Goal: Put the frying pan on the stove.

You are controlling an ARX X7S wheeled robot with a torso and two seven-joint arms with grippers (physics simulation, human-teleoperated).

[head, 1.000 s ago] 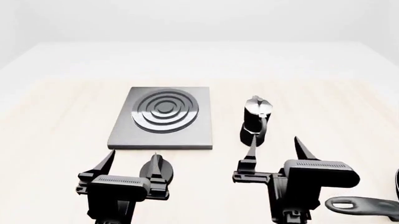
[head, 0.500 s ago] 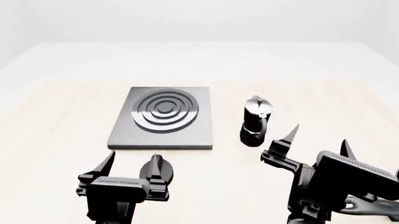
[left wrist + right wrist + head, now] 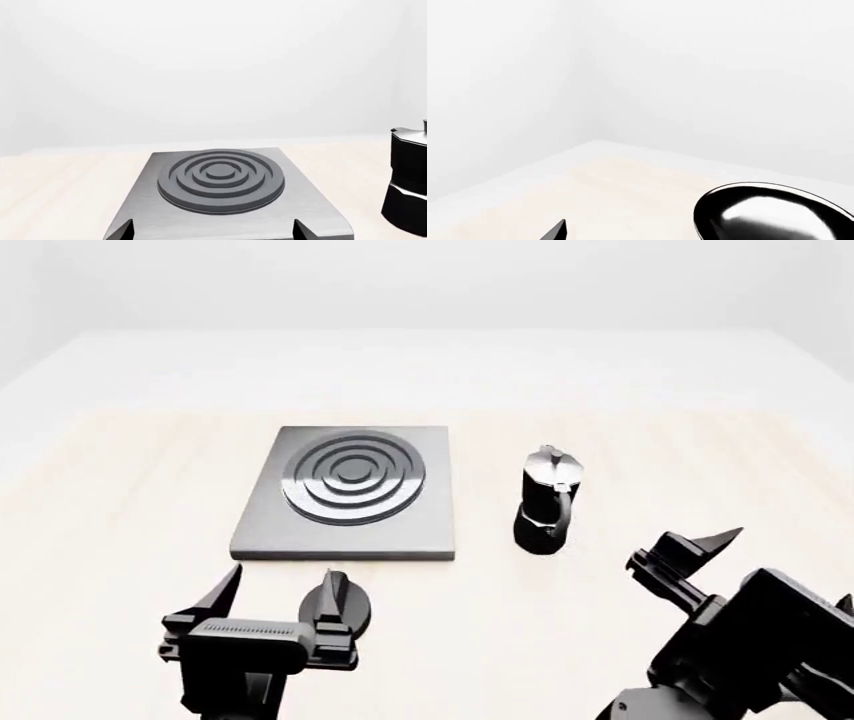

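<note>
The right end effector [image 3: 683, 552], open and empty, had swung right toward the pan [image 3: 774, 212], off the stove [image 3: 350, 492]; the left end effector [image 3: 280, 600] waited open and empty.

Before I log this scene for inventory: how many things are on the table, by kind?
Stove: 1
Moka pot: 1
Frying pan: 1, seen in the right wrist view and partly at the right edge of the head view
Total: 3
</note>
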